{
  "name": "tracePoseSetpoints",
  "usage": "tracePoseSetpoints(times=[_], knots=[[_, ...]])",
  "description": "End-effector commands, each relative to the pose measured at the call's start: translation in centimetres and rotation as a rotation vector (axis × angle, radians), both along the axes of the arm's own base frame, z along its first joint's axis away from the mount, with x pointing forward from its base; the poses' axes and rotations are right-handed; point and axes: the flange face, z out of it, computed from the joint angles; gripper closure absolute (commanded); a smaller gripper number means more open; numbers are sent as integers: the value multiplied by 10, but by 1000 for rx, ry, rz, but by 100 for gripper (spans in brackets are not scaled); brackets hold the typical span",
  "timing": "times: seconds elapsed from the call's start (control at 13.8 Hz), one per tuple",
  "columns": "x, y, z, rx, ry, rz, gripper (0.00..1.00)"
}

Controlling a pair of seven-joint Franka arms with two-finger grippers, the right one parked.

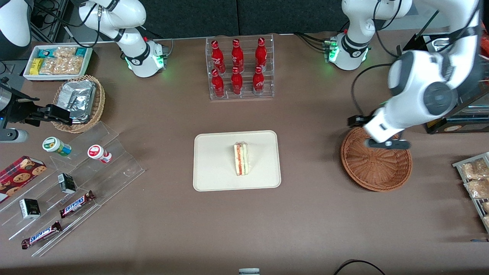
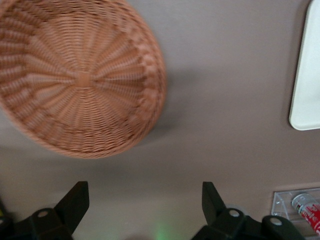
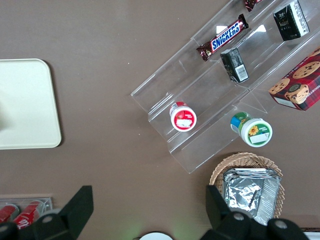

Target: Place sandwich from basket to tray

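Observation:
The sandwich (image 1: 241,158), a pale bread wedge with red and green filling, stands on the cream tray (image 1: 214,179) at the table's middle. The reddish-brown wicker basket (image 1: 376,168) sits toward the working arm's end of the table, with nothing in it. My gripper (image 1: 386,144) hangs above the basket's rim on the side farther from the front camera. The left wrist view shows the gripper (image 2: 144,192) open over bare table, nothing between its fingers, with the basket (image 2: 80,80) beside it and a corner of the tray (image 2: 307,75) at the frame's edge.
A clear rack of red bottles (image 1: 240,68) stands farther from the front camera than the tray. A tan basket of foil packets (image 1: 80,103), a white snack box (image 1: 57,61) and an acrylic stand of snacks (image 1: 68,191) lie toward the parked arm's end. Snack packets (image 1: 475,183) lie beside the basket.

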Motion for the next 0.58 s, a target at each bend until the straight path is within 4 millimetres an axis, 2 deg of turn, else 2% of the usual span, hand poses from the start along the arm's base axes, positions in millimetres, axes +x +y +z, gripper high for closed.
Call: tracePoseSetpoints(times=[0.0,0.15,0.29,0.51], knots=[[-9,24,47,3,-59,14,0],[-15,43,81,2,-119,50,0],[-15,55,105,15,-140,71,0],[-15,60,137,58,-141,65,0]])
